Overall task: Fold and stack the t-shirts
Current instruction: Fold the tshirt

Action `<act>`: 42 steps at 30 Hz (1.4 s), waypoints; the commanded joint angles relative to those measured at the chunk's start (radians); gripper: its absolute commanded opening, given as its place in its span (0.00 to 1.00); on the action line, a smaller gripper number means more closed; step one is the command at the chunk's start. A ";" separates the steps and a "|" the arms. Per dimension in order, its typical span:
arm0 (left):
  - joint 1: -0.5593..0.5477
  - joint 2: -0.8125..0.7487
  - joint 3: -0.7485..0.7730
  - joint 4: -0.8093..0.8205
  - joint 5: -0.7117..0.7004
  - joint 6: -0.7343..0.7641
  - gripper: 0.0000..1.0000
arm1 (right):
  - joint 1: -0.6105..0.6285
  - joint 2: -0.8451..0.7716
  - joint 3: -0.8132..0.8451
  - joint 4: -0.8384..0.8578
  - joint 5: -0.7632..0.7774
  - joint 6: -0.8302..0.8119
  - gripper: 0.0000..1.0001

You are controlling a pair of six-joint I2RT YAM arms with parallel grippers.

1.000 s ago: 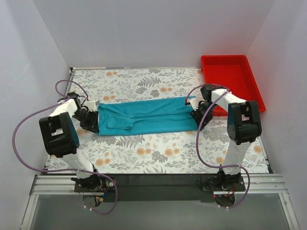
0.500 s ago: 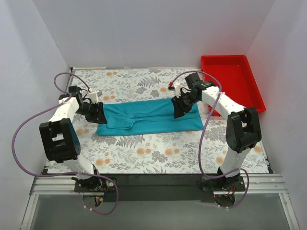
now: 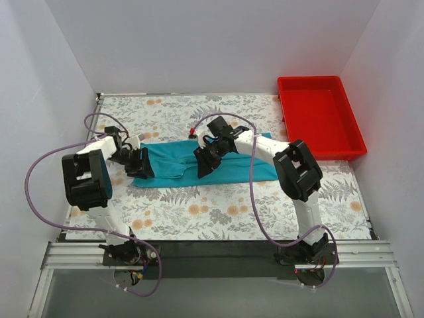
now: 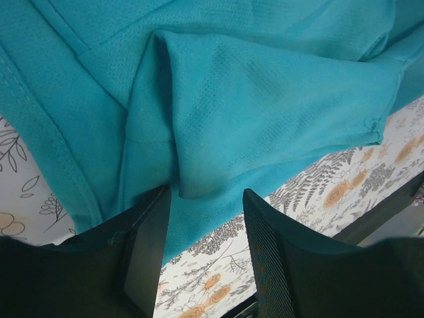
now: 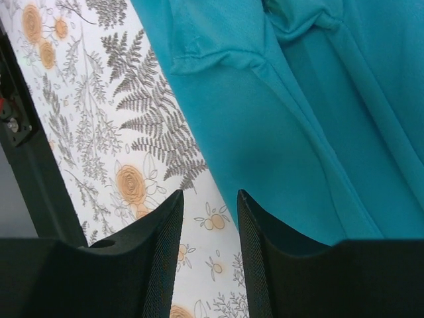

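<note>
Left gripper (image 4: 205, 199) sits at the left end of the teal t-shirt (image 3: 235, 171), jaws parted around a loose ridge of cloth that they do not appear to pinch. The right gripper (image 5: 209, 199) is also parted and empty, low over the shirt's near edge about mid-length, with the floral tablecloth (image 3: 199, 212) showing between its fingers. The shirt lies as a long narrow band across the middle of the table, its right end close beside the red tray (image 3: 318, 112) at the far right. Lengthwise folding does not look done: a loose flap at the left end still has to be laid back. I judge laying back that flap comes next, which calls for pinching it and drawing it toward the far edge without dragging the layers.
</note>
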 commanded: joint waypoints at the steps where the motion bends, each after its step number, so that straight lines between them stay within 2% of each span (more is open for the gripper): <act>1: -0.014 0.006 0.000 0.046 -0.027 -0.016 0.47 | -0.013 -0.001 -0.008 0.041 0.014 0.020 0.44; 6: -0.014 0.007 0.004 0.050 -0.015 -0.024 0.42 | -0.013 0.000 -0.080 0.049 0.057 -0.006 0.43; 14: -0.015 -0.020 0.122 -0.006 0.048 -0.030 0.00 | -0.015 0.005 -0.111 0.058 0.069 -0.022 0.44; 27: -0.032 0.217 0.409 0.015 0.249 -0.160 0.00 | -0.015 -0.072 -0.179 0.053 0.048 -0.049 0.46; 30: -0.040 0.260 0.458 0.053 0.276 -0.206 0.04 | -0.016 -0.103 -0.200 0.047 0.048 -0.059 0.47; 33: -0.041 0.282 0.486 0.101 0.298 -0.254 0.15 | -0.022 -0.136 -0.214 0.040 0.052 -0.068 0.47; 35: -0.041 0.277 0.497 0.115 0.312 -0.266 0.22 | -0.030 -0.153 -0.216 0.030 0.049 -0.079 0.47; 37: -0.040 0.236 0.484 0.116 0.325 -0.257 0.23 | -0.050 -0.181 -0.214 0.012 0.049 -0.094 0.47; 42: -0.040 0.043 0.295 0.171 0.286 -0.214 0.23 | -0.110 -0.247 -0.220 -0.028 0.069 -0.145 0.46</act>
